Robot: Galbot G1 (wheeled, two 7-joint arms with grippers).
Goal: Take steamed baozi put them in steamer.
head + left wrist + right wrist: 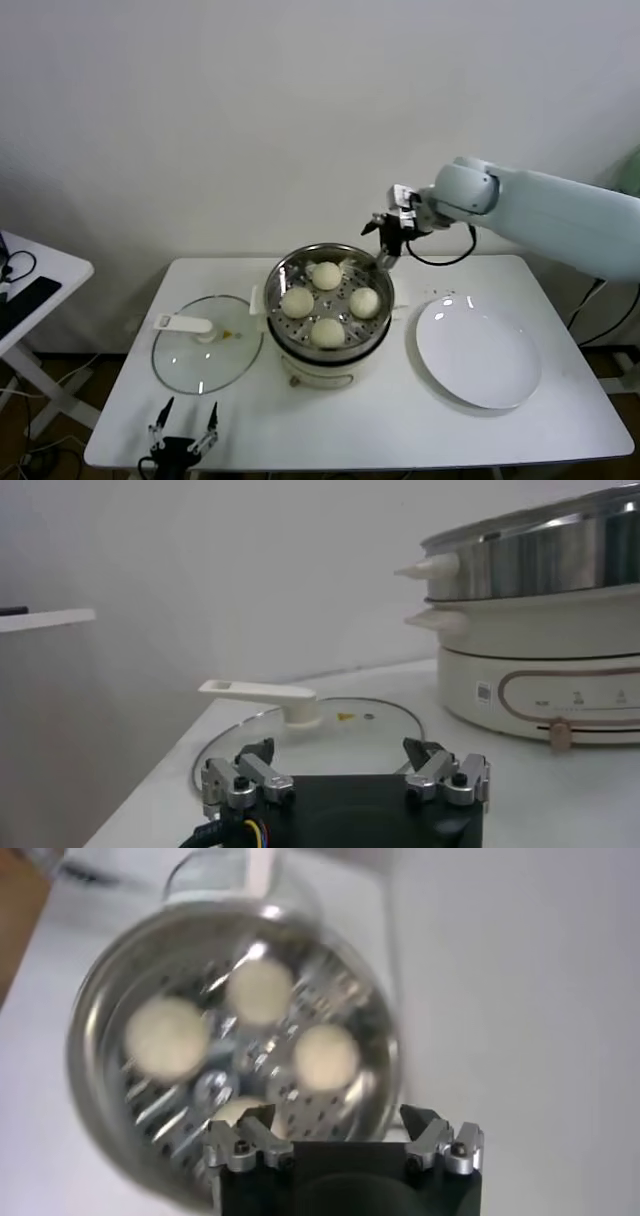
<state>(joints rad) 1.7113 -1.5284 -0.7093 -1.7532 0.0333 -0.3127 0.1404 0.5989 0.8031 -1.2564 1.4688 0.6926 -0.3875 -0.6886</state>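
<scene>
Table (300, 420) (white) bears steamer (375, 275), plate (478, 353).

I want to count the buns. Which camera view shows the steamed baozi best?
The head view: all four steamed baozi lie unobstructed inside the steamer. The right wrist view shows them blurred, one partly hidden behind the right gripper. The left wrist view shows only the steamer's outer wall, no buns.
</scene>
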